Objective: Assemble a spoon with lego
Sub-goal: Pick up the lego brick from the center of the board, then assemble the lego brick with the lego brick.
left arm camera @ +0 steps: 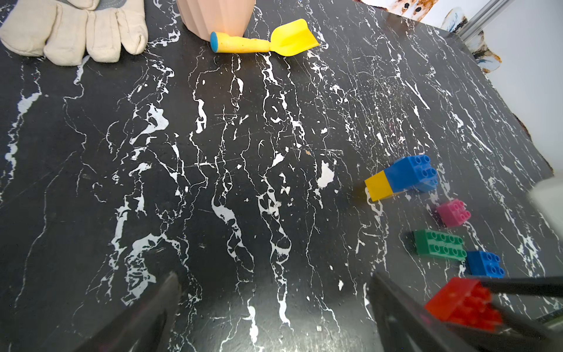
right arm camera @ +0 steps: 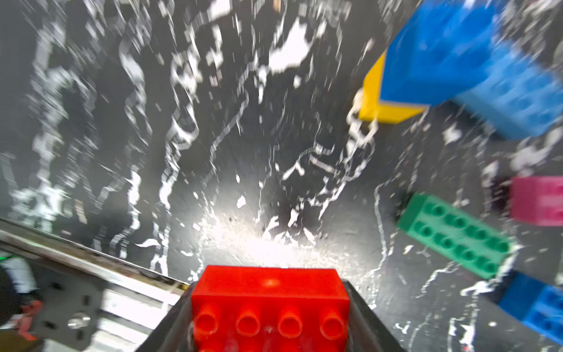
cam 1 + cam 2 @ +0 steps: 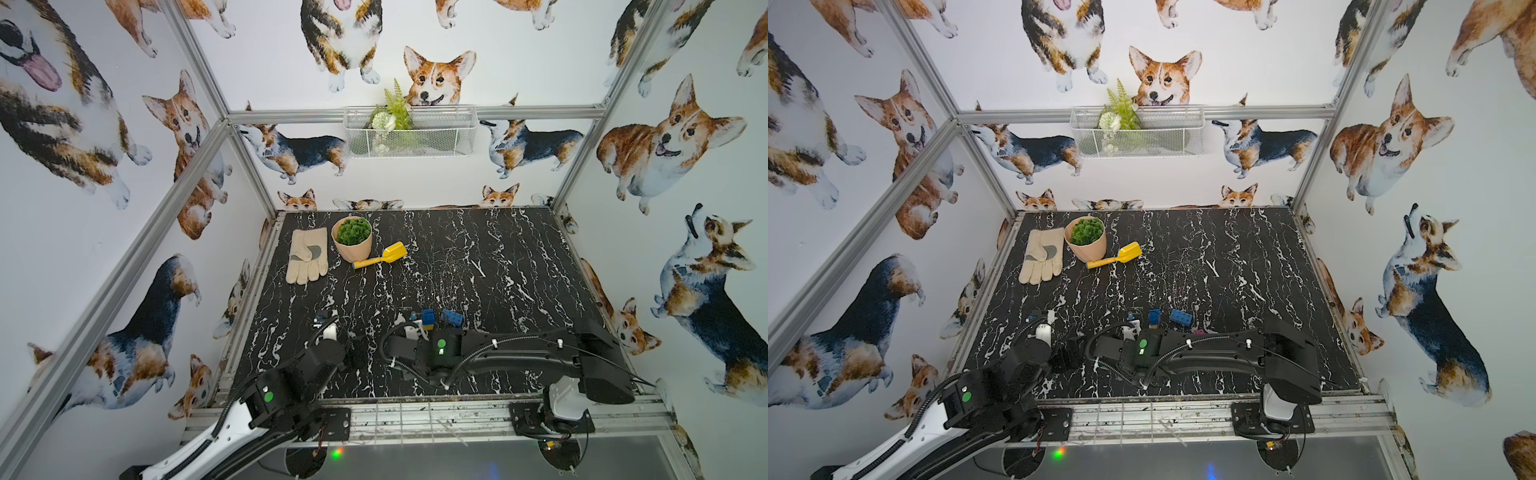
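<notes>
One red brick (image 2: 269, 301), nearest the arms, is sitting pinched in the right gripper (image 1: 487, 307); the left gripper (image 1: 274, 292) is hanging spread and empty. Just beyond, a blue brick (image 1: 486, 263), a green brick (image 1: 440, 245) and a pink brick (image 1: 454, 212) are lying loose, then a yellow brick joined to a blue one. A skewed grip is risking a crooked press, or nudging those neighbours.
</notes>
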Robot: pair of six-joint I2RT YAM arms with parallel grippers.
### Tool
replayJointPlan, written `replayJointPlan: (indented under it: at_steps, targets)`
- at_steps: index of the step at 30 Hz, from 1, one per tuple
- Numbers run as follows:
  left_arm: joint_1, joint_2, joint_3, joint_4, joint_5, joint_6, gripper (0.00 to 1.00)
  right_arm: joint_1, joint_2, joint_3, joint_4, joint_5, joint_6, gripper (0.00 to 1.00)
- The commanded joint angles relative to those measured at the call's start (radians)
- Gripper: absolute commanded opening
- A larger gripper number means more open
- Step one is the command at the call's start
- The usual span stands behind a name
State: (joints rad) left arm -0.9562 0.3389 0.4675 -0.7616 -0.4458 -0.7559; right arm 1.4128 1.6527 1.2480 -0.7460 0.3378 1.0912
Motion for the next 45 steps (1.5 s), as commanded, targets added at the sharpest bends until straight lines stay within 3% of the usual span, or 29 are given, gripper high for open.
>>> replayJointPlan:
  at_steps: [1,9,23,32,45]
  targets:
    - [-0.003,-0.003,0.006,-0.013,-0.018,-0.012,1.0,-0.04,-0.051,0.033,-0.082,0.042,-0.036,0.45]
    - [-0.005,-0.003,0.007,-0.012,-0.014,-0.011,1.0,-0.178,-0.103,0.051,-0.079,0.018,-0.084,0.42]
    - [-0.013,-0.001,0.006,-0.01,-0.018,-0.009,1.0,-0.359,0.004,0.096,-0.084,-0.108,-0.278,0.41]
    - [-0.014,0.005,0.007,-0.01,-0.018,-0.008,1.0,-0.402,0.026,0.073,-0.054,-0.179,-0.338,0.39]
    - [-0.014,0.004,0.007,-0.011,-0.017,-0.008,1.0,-0.41,0.074,0.086,-0.016,-0.183,-0.359,0.39]
